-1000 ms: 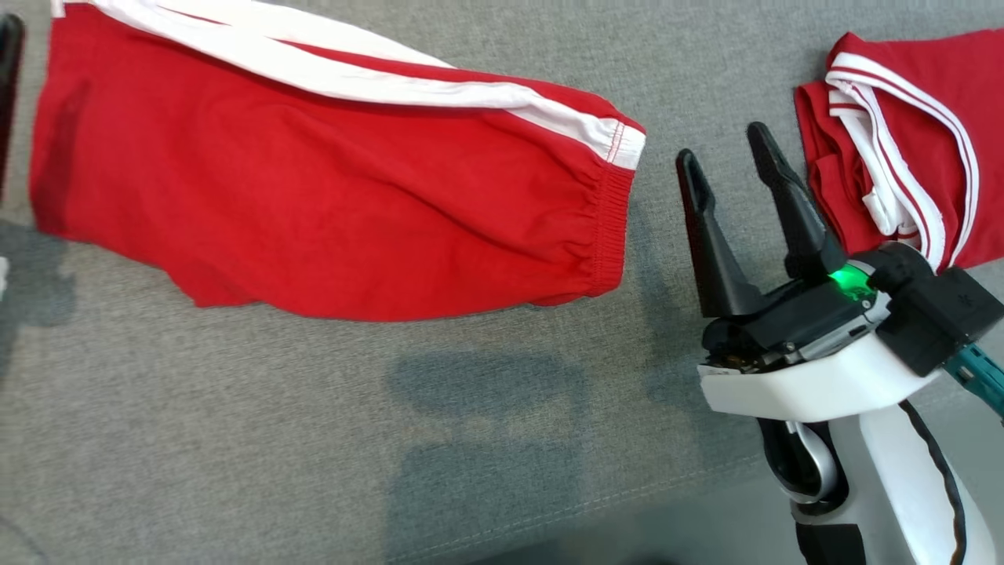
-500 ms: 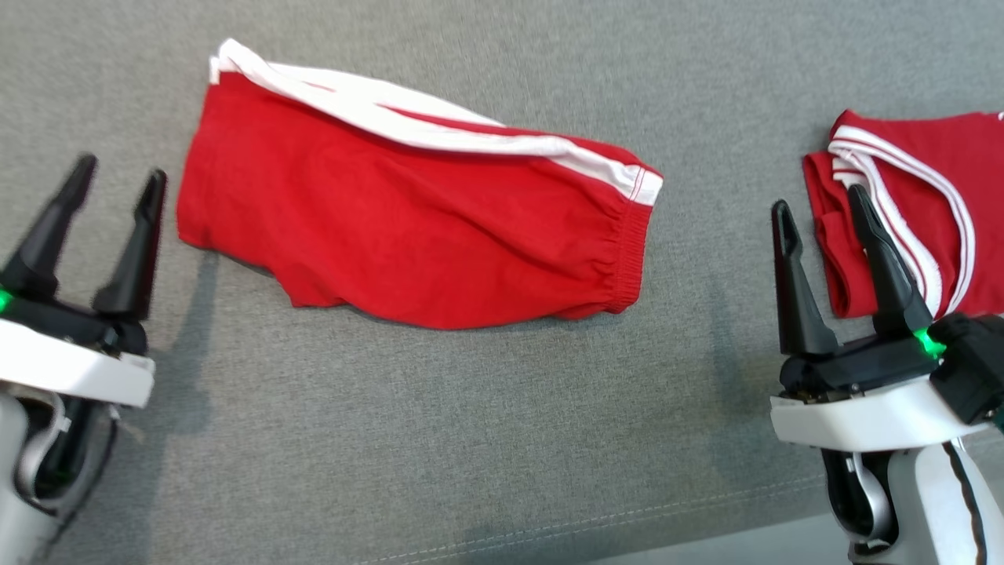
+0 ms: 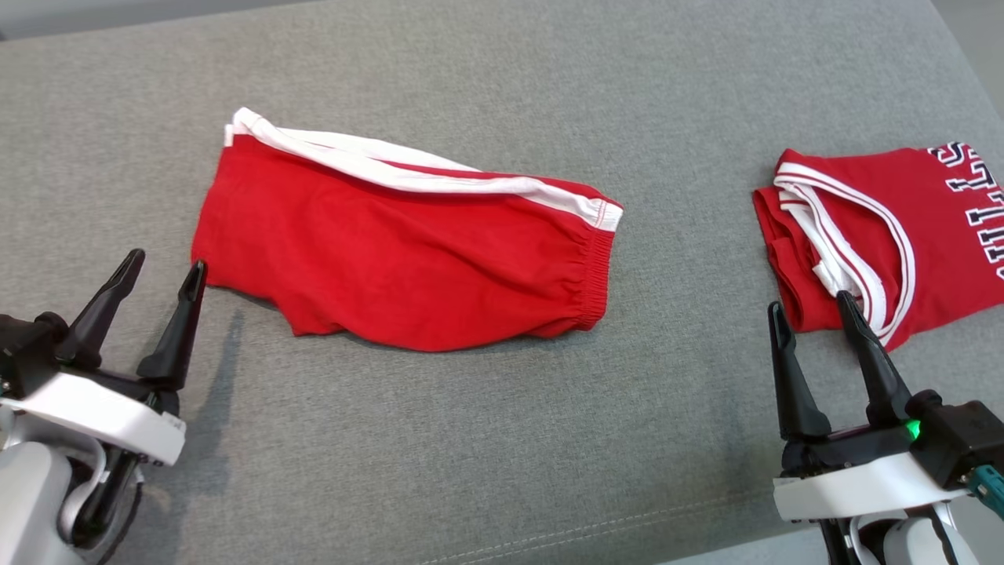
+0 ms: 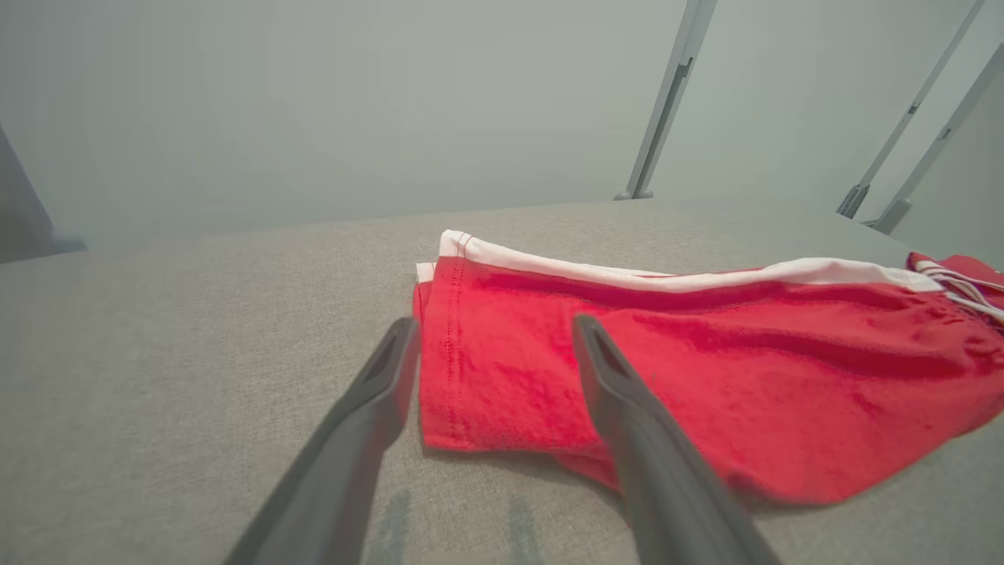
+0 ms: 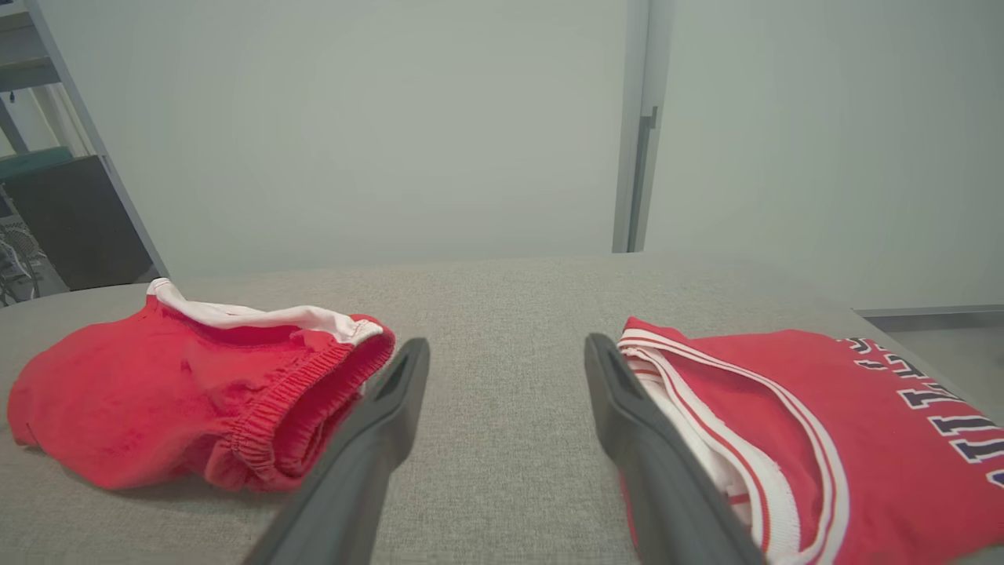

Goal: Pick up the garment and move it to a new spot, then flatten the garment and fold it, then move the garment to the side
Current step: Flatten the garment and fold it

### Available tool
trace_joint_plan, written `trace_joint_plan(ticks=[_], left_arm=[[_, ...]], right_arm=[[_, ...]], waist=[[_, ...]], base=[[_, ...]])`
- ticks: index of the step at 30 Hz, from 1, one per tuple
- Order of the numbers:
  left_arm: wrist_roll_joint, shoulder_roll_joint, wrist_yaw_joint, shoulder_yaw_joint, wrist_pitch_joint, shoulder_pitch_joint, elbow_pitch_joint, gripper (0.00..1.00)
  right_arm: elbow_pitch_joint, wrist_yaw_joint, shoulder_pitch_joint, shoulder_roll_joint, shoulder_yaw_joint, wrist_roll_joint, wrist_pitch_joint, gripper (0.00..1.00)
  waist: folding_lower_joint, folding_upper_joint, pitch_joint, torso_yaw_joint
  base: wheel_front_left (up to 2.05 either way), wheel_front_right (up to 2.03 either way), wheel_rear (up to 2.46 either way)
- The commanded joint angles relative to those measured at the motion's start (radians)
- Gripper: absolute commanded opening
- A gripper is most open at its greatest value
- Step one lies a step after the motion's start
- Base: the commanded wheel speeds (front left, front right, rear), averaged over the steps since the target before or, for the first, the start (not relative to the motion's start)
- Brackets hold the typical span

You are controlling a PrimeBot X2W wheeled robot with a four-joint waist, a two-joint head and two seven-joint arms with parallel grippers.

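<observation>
Red cotton shorts with a white side stripe [image 3: 408, 259] lay doubled over, midway across the grey woven cushion [image 3: 502, 455], elastic waistband toward the right. Left gripper [image 3: 167, 261] sat just beside the hem end, jaws spread wide, empty. Right gripper [image 3: 809, 302] was likewise wide and empty, near a folded red lettered jersey [image 3: 902, 227]. The arms flanked the shorts, probably placed to take both ends. The jersey looked already set aside.
</observation>
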Motion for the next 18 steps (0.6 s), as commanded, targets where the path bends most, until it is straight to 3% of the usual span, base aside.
trace_joint_plan(ticks=[1,8,18], left_arm=[[-0.008,0.06,0.002,0.034,-0.006,-0.054,-0.007,1.0],[-0.061,0.17,0.002,-0.031,0.003,-0.138,0.062,1.0],[-0.178,0.295,0.002,-0.085,0.192,-0.215,0.062,1.0]], right_arm=[[-0.028,-0.003,0.005,-0.007,0.021,0.006,-0.01,1.0],[-0.09,-0.003,0.048,-0.007,0.059,0.02,-0.01,1.0],[-0.155,-0.003,0.112,-0.007,0.096,0.042,-0.01,1.0]], waist=[[0.0,-0.0001,0.018,-0.016],[0.0,-0.0001,0.081,-0.083],[0.0,-0.0001,0.135,-0.155]], base=[[0.0,0.0,0.0],[0.0,0.0,0.0],[0.0,0.0,0.0]])
